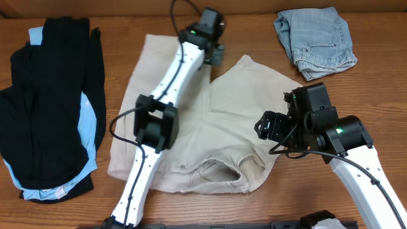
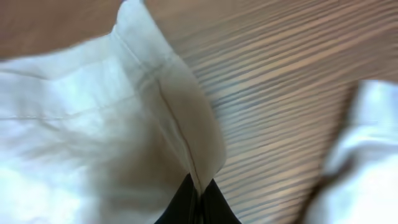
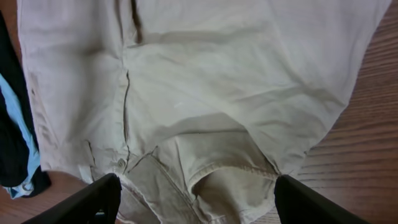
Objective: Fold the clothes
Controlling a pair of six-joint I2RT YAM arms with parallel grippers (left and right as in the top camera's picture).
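Large pale beige shorts lie spread across the middle of the table, waistband toward the near edge. My left gripper is at the far edge of the shorts. In the left wrist view it is shut on a raised fold of the beige hem. My right gripper hovers over the right side of the shorts. In the right wrist view its fingers are wide open and empty above the waistband and its button.
A pile of black and light-blue garments lies at the left; its edge shows in the right wrist view. Folded faded-blue denim shorts sit at the far right. Bare wooden table lies to the right of the shorts.
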